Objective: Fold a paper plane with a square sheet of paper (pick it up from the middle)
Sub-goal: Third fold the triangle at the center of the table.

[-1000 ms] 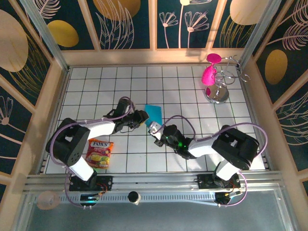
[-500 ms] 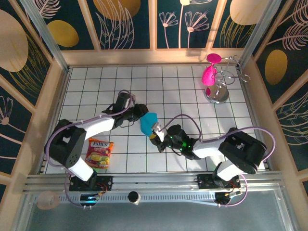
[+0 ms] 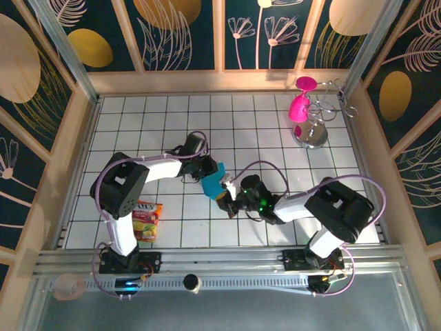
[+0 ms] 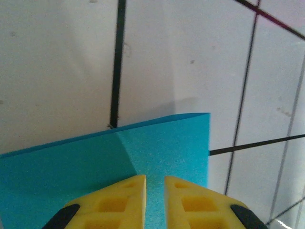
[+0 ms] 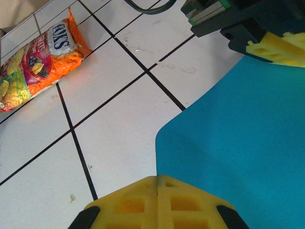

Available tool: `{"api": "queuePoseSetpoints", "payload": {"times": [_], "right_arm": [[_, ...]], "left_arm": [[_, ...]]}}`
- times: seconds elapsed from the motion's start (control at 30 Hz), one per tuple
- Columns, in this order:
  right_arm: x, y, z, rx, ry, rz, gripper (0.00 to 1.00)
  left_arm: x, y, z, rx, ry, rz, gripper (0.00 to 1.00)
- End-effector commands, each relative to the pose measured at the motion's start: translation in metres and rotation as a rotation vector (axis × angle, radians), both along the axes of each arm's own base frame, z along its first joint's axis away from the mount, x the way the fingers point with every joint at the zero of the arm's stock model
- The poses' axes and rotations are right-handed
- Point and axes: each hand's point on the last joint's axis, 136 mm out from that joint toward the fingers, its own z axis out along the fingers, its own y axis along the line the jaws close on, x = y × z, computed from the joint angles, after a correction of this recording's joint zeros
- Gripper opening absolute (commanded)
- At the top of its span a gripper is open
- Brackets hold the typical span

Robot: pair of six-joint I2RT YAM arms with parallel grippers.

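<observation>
Two arms, top view: left fingers [image 3: 207, 167] and right fingers [image 3: 224, 189] meet at the square sheet of paper [image 3: 212, 181], mid desk [image 3: 275, 138]; a snack packet [image 3: 145, 219] lies by the left arm's base.
Left wrist: left fingers [image 4: 126, 202] a slim gap apart over the sheet [image 4: 162, 143]; whether they pinch it I cannot tell.
Right wrist: right fingers [image 5: 124, 205] clenched on the sheet's [image 5: 238, 129] near edge.

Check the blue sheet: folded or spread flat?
Folded, at least partly: the square sheet of paper shows a diagonal crease in the left wrist view, with differently shaded faces either side. Fold count: cannot tell.
</observation>
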Motion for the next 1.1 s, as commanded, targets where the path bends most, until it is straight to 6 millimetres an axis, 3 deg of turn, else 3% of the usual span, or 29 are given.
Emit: {"api": "queuePoseSetpoints", "payload": {"times": [0.0,0.3,1.07], "right_arm": [[0.009,0.003,0.007,0.025,0.047,-0.033,0.0],[0.029,-0.006,0.002,0.005,0.158,-0.141,0.0],[0.061,-0.022,-0.022,-0.08,0.234,-0.348,0.0]], "left_arm": [[-0.006,0.007,-0.018,0.082,0.039,-0.028,0.15],[-0.014,0.012,-0.037,0.135,0.079,-0.06,0.12],[-0.016,0.008,-0.038,0.116,0.082,-0.073,0.1]]}}
